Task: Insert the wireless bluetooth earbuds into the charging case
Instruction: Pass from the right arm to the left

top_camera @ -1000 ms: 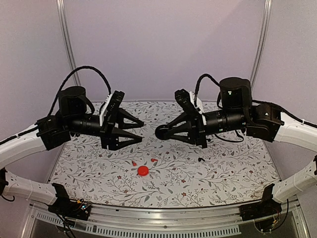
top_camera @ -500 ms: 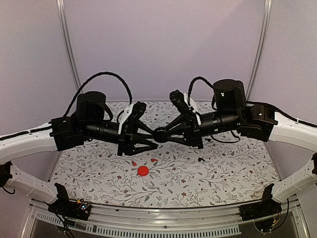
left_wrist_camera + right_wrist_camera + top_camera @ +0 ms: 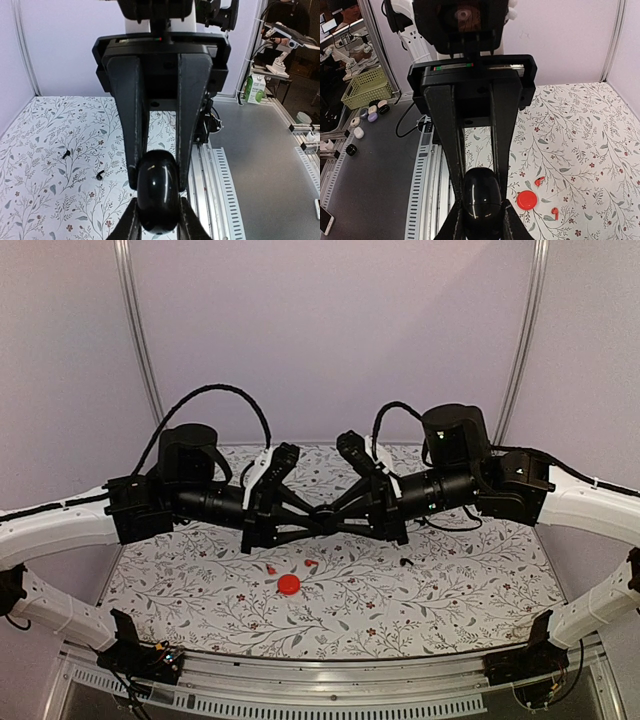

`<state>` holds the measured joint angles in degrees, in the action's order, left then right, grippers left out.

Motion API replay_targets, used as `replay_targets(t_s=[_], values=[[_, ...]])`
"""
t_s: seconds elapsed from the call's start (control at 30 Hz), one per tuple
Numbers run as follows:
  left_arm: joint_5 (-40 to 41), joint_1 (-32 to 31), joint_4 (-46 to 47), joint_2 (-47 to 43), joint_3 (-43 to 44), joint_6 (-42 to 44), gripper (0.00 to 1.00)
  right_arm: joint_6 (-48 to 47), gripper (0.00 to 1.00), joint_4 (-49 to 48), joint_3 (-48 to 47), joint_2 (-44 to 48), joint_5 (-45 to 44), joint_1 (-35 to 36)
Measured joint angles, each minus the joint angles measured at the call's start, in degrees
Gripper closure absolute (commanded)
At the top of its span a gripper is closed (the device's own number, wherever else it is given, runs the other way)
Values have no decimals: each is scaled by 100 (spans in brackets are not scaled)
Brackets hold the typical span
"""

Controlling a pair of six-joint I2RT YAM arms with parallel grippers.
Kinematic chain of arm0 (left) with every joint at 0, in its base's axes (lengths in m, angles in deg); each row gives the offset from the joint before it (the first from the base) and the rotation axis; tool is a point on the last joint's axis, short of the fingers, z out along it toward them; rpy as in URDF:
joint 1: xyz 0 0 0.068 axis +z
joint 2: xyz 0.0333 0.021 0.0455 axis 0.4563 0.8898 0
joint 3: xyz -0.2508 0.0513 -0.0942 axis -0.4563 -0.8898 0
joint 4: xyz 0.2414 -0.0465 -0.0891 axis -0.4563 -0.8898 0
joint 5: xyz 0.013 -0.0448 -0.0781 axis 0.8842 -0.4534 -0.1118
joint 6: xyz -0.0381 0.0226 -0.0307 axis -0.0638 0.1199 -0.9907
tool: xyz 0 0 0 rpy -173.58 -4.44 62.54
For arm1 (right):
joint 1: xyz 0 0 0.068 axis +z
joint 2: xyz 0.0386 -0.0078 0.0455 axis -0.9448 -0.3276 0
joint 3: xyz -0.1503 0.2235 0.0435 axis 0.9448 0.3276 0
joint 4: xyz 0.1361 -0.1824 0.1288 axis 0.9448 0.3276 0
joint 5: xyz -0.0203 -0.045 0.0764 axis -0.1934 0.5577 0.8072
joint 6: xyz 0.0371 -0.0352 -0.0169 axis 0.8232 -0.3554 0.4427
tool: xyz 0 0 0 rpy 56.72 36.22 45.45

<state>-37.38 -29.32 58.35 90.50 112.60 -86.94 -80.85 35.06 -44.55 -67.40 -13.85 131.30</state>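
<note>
A glossy black charging case [image 3: 157, 192] hangs in mid-air above the table's middle, also in the right wrist view [image 3: 481, 197]. My left gripper [image 3: 316, 520] and right gripper [image 3: 324, 512] meet tip to tip, and both are shut on it from opposite sides. In the wrist views my left gripper [image 3: 158, 227] and right gripper [image 3: 481, 225] flank the case. Two red earbuds [image 3: 271, 568] [image 3: 311, 563] lie beside a round red case [image 3: 289, 584]. A black earbud [image 3: 405, 562] lies to the right. Two black earbuds [image 3: 65, 153] [image 3: 100, 174] show in the left wrist view.
The floral table mat [image 3: 450, 590] ends at an aluminium rail [image 3: 220, 190]. Off the table stand a green-white carton [image 3: 255, 88], a yellow-green basket [image 3: 367, 87] and several small cases [image 3: 370, 112]. White walls enclose the back and sides.
My left gripper moved right to the case held by the right gripper and closed on it. The right arm shifted slightly left.
</note>
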Motion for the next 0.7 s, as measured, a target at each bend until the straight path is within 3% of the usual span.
replay_targets(t_s=[0.13,0.17,0.3,0.4,0.7], values=[[2,0,-7,17,0,-74,92,-63,99,52,-11,0,-4,0],[2,0,-4,20,0,-96,94,-66,94,55,-11,0,-7,0],[0,0,0,20,0,-122,98,-59,55,57,-11,0,-9,0],[-31,24,61,17,-9,-127,100,-50,39,42,-11,0,-31,0],[-546,299,638,-157,-354,-232,100,48,39,-50,-7,184,-42,-111]])
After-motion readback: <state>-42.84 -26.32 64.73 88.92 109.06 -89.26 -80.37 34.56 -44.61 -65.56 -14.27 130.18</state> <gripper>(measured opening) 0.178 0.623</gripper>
